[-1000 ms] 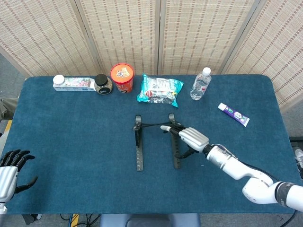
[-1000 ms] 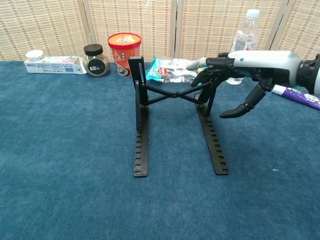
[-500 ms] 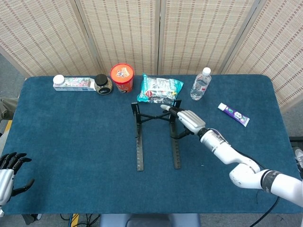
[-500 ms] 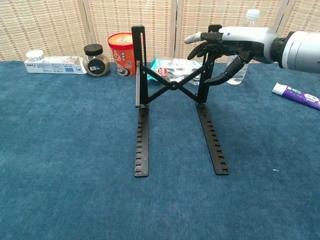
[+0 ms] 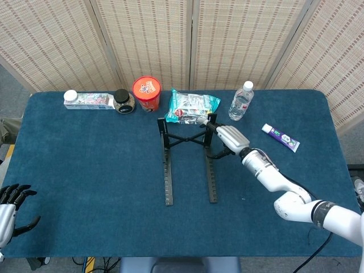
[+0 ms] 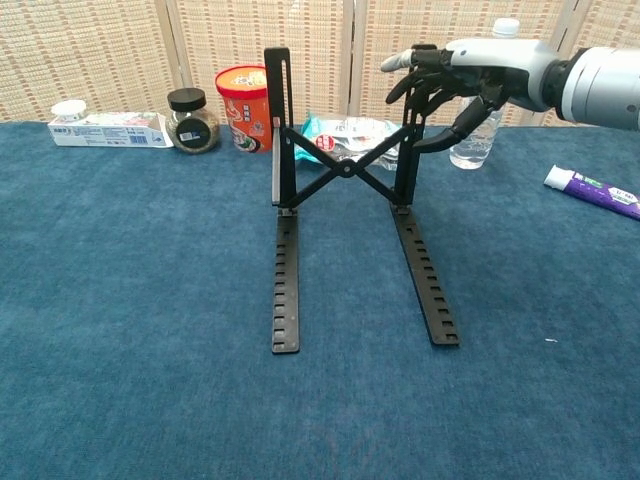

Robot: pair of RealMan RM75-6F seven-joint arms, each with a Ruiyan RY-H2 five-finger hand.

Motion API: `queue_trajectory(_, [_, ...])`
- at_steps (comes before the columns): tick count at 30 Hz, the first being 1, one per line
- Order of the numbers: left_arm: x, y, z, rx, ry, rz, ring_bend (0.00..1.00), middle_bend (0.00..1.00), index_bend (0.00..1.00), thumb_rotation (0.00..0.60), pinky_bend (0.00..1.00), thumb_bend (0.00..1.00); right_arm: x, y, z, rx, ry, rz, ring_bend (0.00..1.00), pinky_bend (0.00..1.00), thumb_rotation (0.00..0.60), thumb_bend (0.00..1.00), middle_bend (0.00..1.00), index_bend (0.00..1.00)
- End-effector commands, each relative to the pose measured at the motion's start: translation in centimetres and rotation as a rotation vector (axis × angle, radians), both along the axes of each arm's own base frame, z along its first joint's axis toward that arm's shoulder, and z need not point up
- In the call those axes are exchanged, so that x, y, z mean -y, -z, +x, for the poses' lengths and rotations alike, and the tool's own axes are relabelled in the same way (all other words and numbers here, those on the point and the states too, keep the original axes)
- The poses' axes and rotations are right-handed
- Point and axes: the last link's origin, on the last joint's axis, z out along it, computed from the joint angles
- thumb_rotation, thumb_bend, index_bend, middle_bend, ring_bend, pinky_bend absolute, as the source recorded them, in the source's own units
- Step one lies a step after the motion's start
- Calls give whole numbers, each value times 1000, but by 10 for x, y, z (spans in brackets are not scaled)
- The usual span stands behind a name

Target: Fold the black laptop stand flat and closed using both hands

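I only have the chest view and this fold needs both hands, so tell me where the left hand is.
Observer: The left hand sits off the near left corner of the table, well away from the laptop stand.
Operator: Report what it holds.
Observer: Nothing; its dark fingers are spread apart.
Operator: Trace the right arm for me.
Observer: From the right hand, which grips the stand's right upright, the arm runs back to the table's near right edge, clear of the toothpaste tube.
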Motion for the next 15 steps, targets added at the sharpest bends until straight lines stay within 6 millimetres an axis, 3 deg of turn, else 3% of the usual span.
queue_trajectory(1, [0,0,0,0,2,2,111,201,294,600,74,173,-3,-2,0,7,-5,1,97,187,600,146,205,0])
queue_trajectory(4, [1,-1,0,-1,-2,4,111,201,294,600,74,173,-12,-8,-1,18,-20,7,97,187,600,147,205,0])
queue_trajectory(5, [-24,8,20,-2,10,-19,111,201,294,600,74,173,-16,-11,-4,20,-25,9,97,187,600,147,205,0])
queue_trajectory(7, [2,1,3,-20,-56,-13,111,201,294,600,74,172,-23,-18,-10,12,-31,6,97,187,600,147,205,0])
queue_trajectory(8, [5,0,0,-15,-38,-11,111,201,294,600,74,172,-28,-23,-15,0,-34,-1,97,187,600,147,205,0])
queue_trajectory(15, [-2,2,0,-1,-5,-11,111,201,295,600,74,172,-47,-48,-47,-129,-9,-62,97,192,600,171,206,0])
